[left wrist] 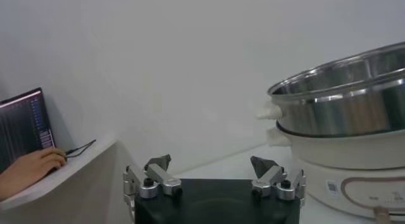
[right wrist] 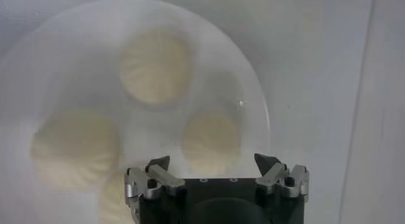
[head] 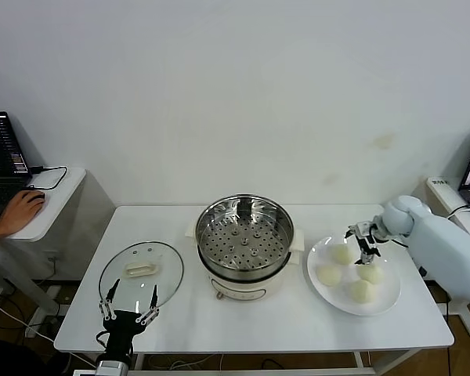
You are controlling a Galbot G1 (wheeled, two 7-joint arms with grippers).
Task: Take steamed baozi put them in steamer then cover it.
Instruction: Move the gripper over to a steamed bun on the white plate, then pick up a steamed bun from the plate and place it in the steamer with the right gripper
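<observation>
The job is at its first step: picking up a bun. All four steamed baozi (head: 330, 275) sit on a white plate (head: 385, 301) at the lower right of the head view, and the steamer (head: 244, 243) in the middle is empty, with only its tray of holes showing. The right pincer (head: 363, 239) hangs just over the bun at the top of the plate, with its fingers spread apart and nothing between them. Next, it likely needs to go down, get a finger on each side of one bun, and squeeze softly so the bun does not squash. The cover (head: 141, 273) lies flat on the surface (head: 298, 329) at the lower left, beside the steamer. The left pincer (head: 130, 310) waits near the front edge of the cover, spread wide and holding nothing. The right wrist view shows the buns (right wrist: 154, 67) from straight above, which helps with lining up, but they look fuzzy there. The left wrist view shows the steamer's (left wrist: 345, 108) shiny side and white base, and no buns at all. Only the head view shows everything together.
</observation>
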